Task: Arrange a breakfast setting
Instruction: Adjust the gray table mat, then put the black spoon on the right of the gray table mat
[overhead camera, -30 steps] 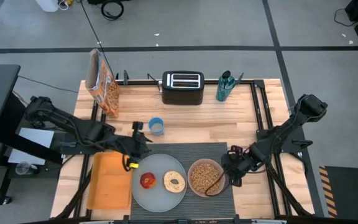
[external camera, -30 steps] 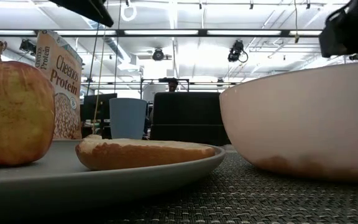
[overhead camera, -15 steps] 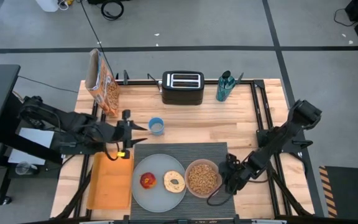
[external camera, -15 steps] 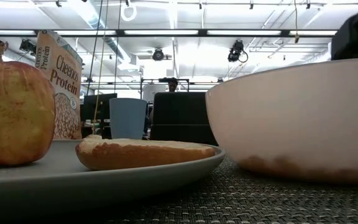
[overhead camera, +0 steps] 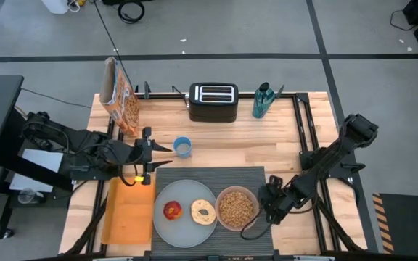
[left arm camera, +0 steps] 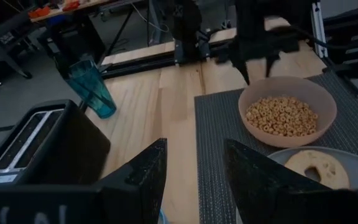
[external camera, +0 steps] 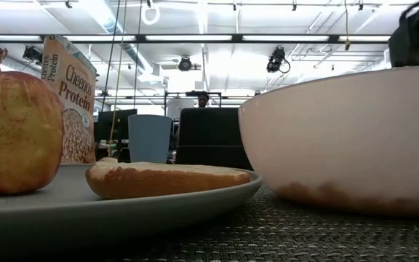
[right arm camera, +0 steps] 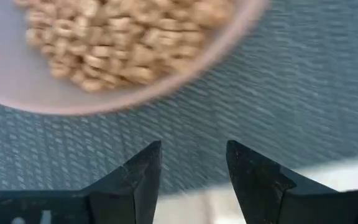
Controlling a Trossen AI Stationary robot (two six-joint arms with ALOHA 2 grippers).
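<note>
One plate (overhead camera: pixel 183 217) holds one apple (overhead camera: pixel 172 210) and one bagel half (overhead camera: pixel 203 211), beside one bowl (overhead camera: pixel 237 207). Right gripper (overhead camera: pixel 268 205), fingers spread, has edged slightly back from it; left gripper (overhead camera: pixel 149 148), also spread, has risen.

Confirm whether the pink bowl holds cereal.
Yes, the high view shows the pink bowl filled with tan cereal rings, sitting on the placemat beside the plate.

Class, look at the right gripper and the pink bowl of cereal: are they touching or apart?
Apart. In the right wrist view, bare placemat weave shows between the open right gripper and the pink bowl.
</note>
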